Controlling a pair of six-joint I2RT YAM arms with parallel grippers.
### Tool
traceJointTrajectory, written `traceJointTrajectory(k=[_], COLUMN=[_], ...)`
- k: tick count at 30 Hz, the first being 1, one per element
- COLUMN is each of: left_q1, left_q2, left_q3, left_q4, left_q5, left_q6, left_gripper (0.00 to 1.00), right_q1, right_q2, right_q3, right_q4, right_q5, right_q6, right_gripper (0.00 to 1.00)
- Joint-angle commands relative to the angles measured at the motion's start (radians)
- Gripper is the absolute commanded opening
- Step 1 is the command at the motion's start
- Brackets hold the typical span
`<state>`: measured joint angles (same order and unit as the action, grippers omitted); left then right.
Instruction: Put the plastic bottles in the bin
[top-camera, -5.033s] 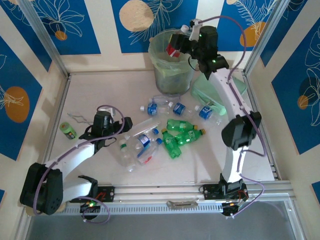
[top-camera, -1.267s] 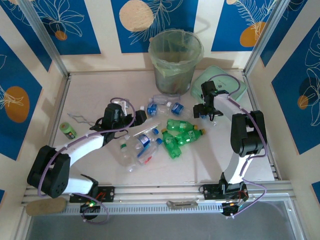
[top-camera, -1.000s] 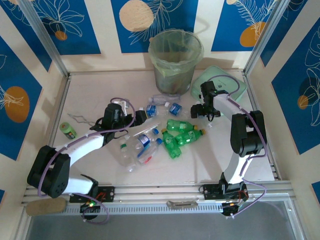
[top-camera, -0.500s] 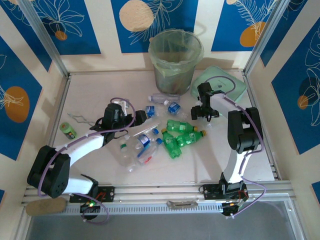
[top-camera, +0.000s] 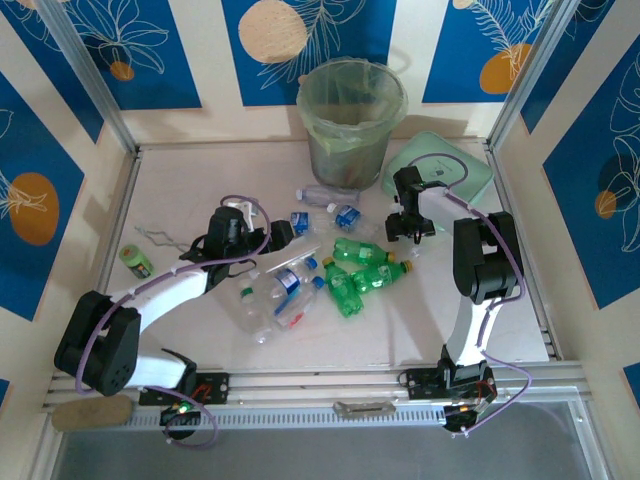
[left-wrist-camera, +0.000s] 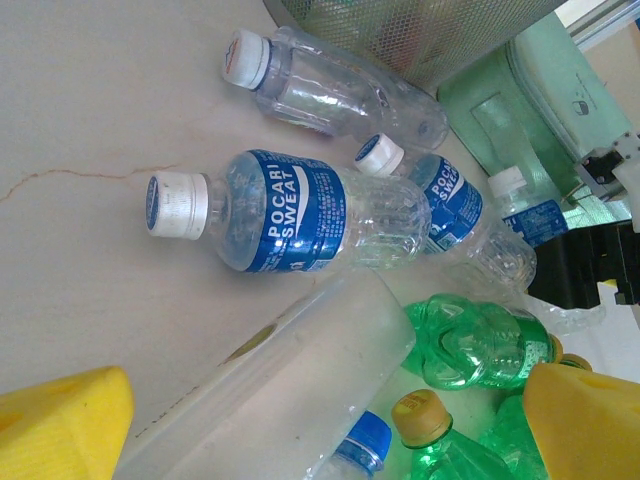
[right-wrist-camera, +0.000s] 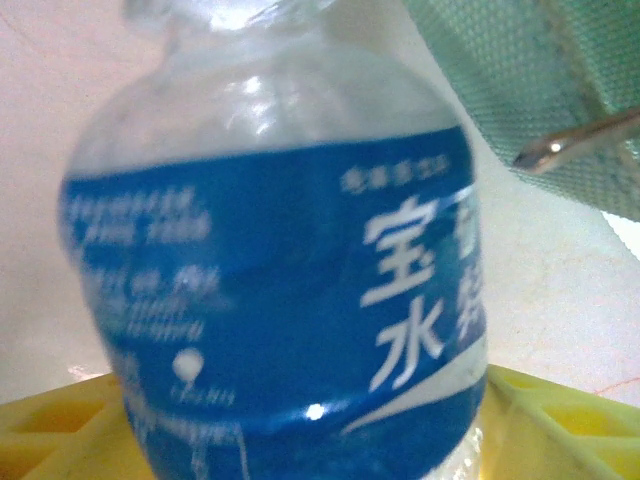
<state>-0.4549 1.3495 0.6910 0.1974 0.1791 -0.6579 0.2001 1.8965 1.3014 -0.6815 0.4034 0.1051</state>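
The left hand (left-wrist-camera: 320, 425) gapes wide above the pale surface (left-wrist-camera: 80, 250). The right hand (top-camera: 411, 228) flanks a clear blue-labelled plastic bottle (right-wrist-camera: 270, 300), but whether it is clamped cannot be told.

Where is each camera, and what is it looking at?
Top: high behind the arms, looking down at the bin and bottles; left claw and right claw show.
Left wrist: on the left arm, looking across the table at a Pocari Sweat bottle; yellow fingers show.
Right wrist: on the right arm, close on a blue-labelled bottle between yellow fingers.
Shared: top and left wrist both see the green bottles.
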Motion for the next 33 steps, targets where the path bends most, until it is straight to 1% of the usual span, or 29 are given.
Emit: traceJointTrajectory(k=[1, 10, 18, 23, 28, 33], left_q1=[-0.008, -0.008, -0.008, -0.008, -0.004, 0.010], left_q2=[0.000, -0.017, -0.033, -0.043, -0.068, -0.098], left_q3=[0.007, -0.006, -0.020, -0.034, -0.048, -0.068], left_q4=[0.002, 0.003, 0.002, 0.008, -0.007, -0.019], left_q5=[0.003, -0.009, -0.028, -0.043, -0.075, -0.104], left_q6=[-0.014, -0.017, -0.018, -0.022, -0.008, 0.009], left_gripper=[1.00, 1.00, 1.00, 1.00, 1.00, 1.00], right_q1=[0.006, 0.020, 0.026, 0.026, 0.018, 0.000], right_q2=[0.008, -0.004, -0.104, -0.199, -0.311, -0.391], right_q3=[0.008, 0.000, -0.031, -0.051, -0.064, -0.049], right_q4=[-0.006, 0.006, 0.046, 0.076, 0.112, 0.139], right_q5=[-0.014, -0.017, -0.041, -0.129, -0.257, -0.365], right_q6=[-0.003, -0.013, -0.013, 0.001, 0.034, 0.087], right_gripper=[0.68, 0.57, 0.53, 0.53, 0.53, 0.52])
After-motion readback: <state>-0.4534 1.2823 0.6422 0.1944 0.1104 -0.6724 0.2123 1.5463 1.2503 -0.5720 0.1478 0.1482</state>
